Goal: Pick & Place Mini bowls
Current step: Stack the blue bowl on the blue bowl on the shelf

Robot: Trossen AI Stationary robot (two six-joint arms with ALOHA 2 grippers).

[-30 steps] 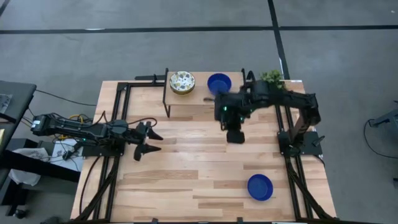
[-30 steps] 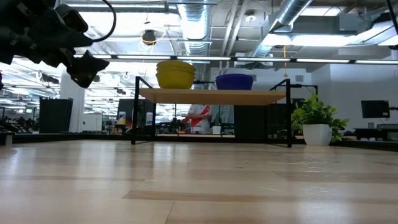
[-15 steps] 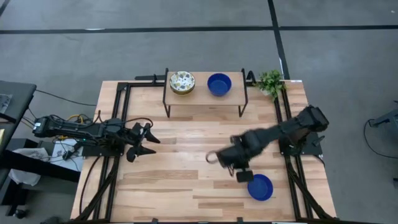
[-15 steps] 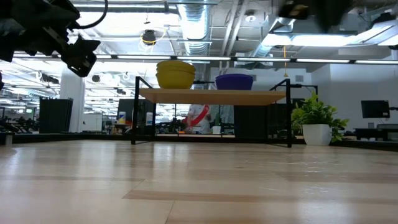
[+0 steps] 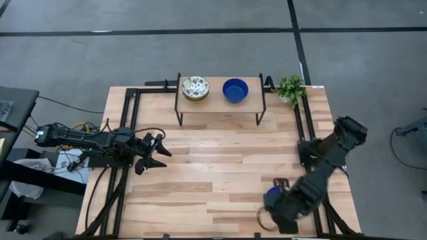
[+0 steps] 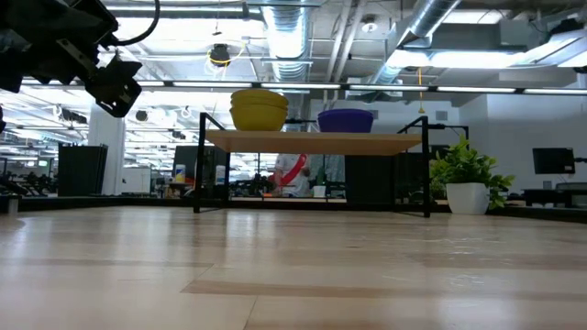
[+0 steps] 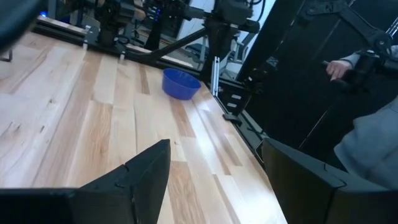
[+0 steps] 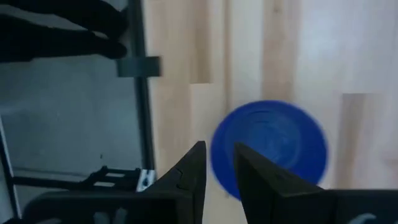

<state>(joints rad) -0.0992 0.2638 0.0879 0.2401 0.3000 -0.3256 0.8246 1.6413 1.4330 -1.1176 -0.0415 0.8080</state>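
In the high view the right arm is reaching down to the lower right of the frame, its right pincer (image 5: 272, 217) hanging over the near edge of the desk (image 5: 200, 173) directly above a blue bowl (image 5: 272, 195), most of which it is hiding. The right wrist view is showing that same blue bowl (image 8: 268, 148) lying on the wood just past the two dark fingers (image 8: 189, 180); they are standing only slightly apart, with a narrow gap between them and nothing in it, well above the bowl and not closed on it.

At the upper middle of the high view a small raised shelf (image 5: 219, 107) is carrying a second blue bowl (image 5: 235, 89) and, just beside it to the left, a stack of floral bowls (image 5: 195, 87).

The left arm is waiting at the left side of the desk, its left pincer (image 5: 155, 152) spread wide and holding nothing. A potted plant (image 5: 291, 87) is sitting at the upper right corner of the desk
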